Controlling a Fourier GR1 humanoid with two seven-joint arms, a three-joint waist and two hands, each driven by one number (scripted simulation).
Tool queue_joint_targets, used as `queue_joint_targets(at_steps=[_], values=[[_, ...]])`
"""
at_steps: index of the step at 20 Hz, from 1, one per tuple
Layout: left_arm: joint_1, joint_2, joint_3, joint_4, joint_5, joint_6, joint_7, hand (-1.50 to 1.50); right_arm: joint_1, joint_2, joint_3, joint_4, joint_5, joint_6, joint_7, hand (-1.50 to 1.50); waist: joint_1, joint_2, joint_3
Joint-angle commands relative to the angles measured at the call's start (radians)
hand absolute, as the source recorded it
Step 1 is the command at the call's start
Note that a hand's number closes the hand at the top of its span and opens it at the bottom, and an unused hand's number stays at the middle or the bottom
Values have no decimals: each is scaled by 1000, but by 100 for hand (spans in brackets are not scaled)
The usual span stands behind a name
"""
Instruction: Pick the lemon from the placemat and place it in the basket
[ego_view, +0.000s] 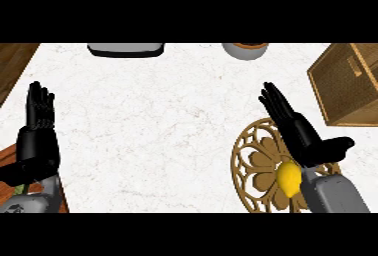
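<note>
The lemon is lying on the round, cut-out wooden placemat at the lower right of the white marbled worktop. Its right side is being covered by the grey forearm of the right robot hand, which is stretching over the placemat with straight, spread fingers and the thumb sticking out to the right, clasping nothing. Whether the palm is touching the lemon is hard to tell. The placemat's right part is hidden under that arm and its bottom is being cut off. The wicker basket is standing at the right edge, partly out of view, well apart from the lemon. The left robot hand is resting at the left edge, fingers up and straight. At the top, a grey tray-like object and a round grey pot are both being cropped
</note>
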Motion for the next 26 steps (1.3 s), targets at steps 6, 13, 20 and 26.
queue_joint_targets(at_steps=[6,13,20,26], values=[[45,72,32,87,39,-66,168,0,184,-267,-285,9,233,-353,105,150,-145,-28,-1],[-25,89,-11,100,93,-177,267,0,175,-61,-211,-65,584,-803,114,-150,-42,-16,-2],[-30,115,1,84,100,-188,316,0,254,-136,-234,-125,923,-823,554,-150,-38,-24,-8],[-60,116,-10,78,89,-188,330,0,351,-212,-98,-188,924,-399,816,-150,-41,-22,-12]])
